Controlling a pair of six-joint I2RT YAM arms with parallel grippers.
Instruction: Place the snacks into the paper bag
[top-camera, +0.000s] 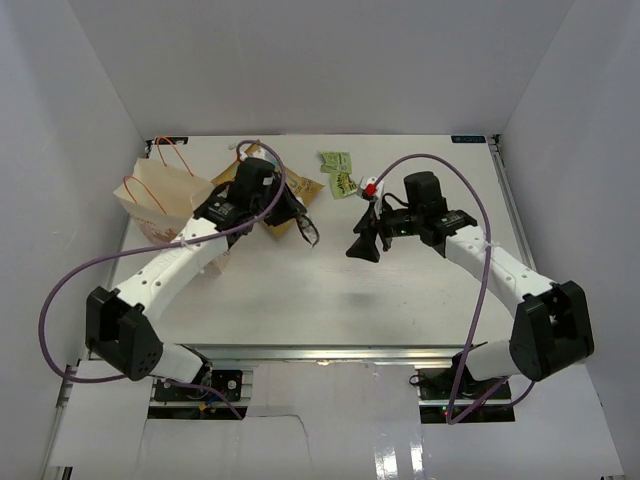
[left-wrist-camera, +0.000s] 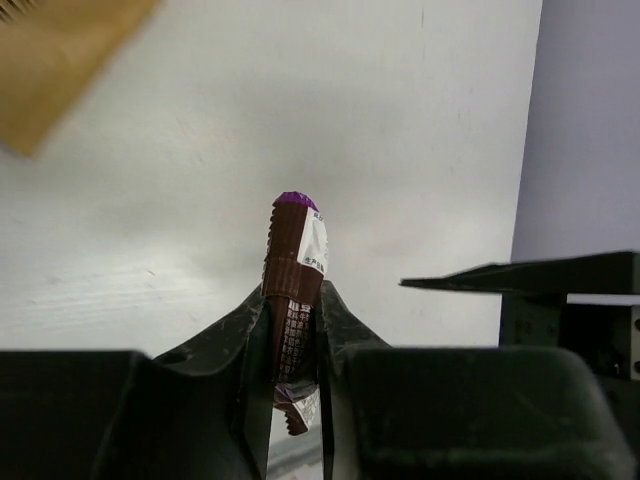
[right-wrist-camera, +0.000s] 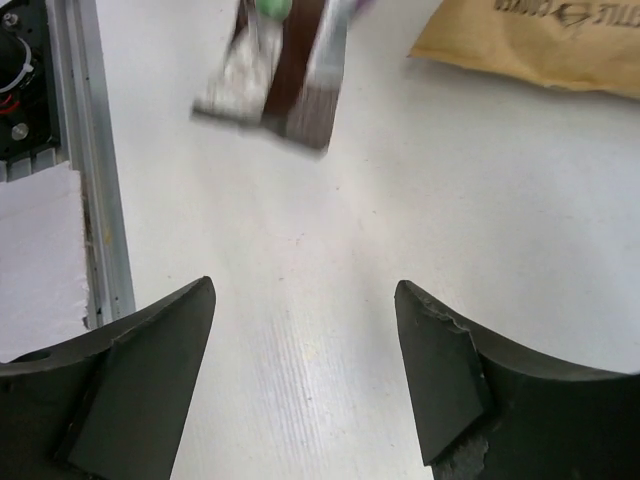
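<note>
My left gripper (top-camera: 303, 226) is shut on the brown bar (top-camera: 312, 233), holding it above the table; in the left wrist view the bar (left-wrist-camera: 296, 255) stands up between the fingers (left-wrist-camera: 340, 320). The cream paper bag (top-camera: 160, 198) with orange handles stands at the back left. The large yellow chip bag (top-camera: 301, 190) lies beside the left wrist and shows in the right wrist view (right-wrist-camera: 540, 40). Two green sachets (top-camera: 338, 170) lie at the back centre. My right gripper (top-camera: 364, 243) is open and empty over bare table (right-wrist-camera: 305, 300). The yellow bars are out of view.
White walls close in the table on the left, back and right. The aluminium rail (right-wrist-camera: 95, 200) of the table's edge shows in the right wrist view. The blurred brown bar (right-wrist-camera: 290, 70) hangs ahead of the right gripper.
</note>
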